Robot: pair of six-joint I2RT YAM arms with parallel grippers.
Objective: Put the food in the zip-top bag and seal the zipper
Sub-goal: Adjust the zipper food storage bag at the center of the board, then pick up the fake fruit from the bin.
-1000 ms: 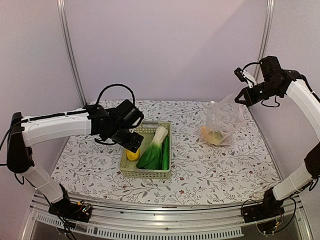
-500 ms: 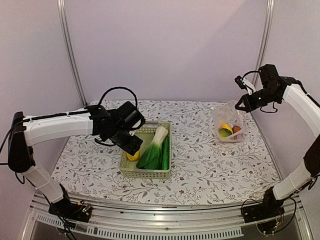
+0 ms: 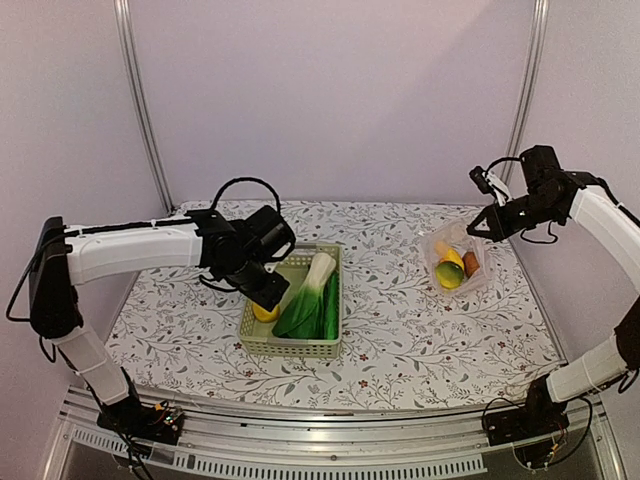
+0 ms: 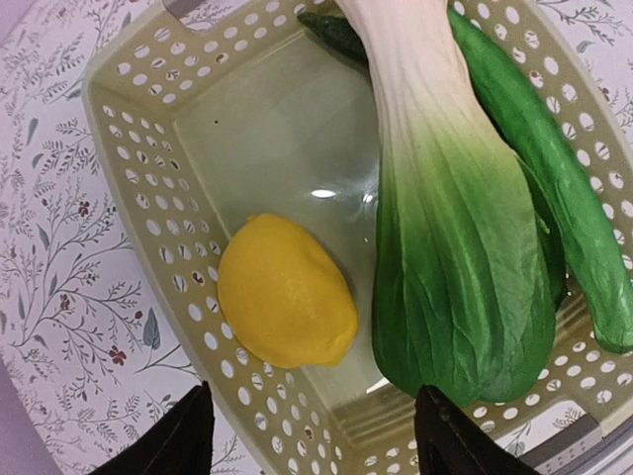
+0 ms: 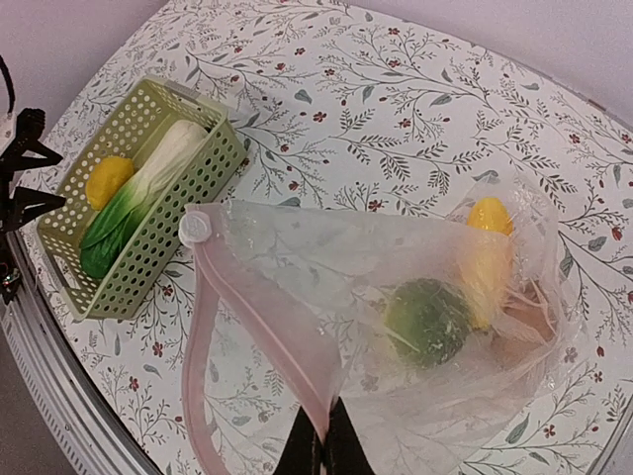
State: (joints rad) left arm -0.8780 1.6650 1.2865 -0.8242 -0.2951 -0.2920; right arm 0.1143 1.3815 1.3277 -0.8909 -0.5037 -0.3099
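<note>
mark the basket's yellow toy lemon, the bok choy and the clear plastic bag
yellow toy lemon point(image 4: 287, 305), left wrist view, middle
leafy green bok choy point(image 4: 457, 282), left wrist view, leaf
clear plastic bag point(image 5: 297, 252), right wrist view, upper wall

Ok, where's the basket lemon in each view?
Top external: lemon in the near-left corner of the basket, partly under the left gripper.
Left wrist: lower centre, large.
Right wrist: upper left, small, in the basket.
Shared landmark: bok choy, just right of the lemon in all three.
</note>
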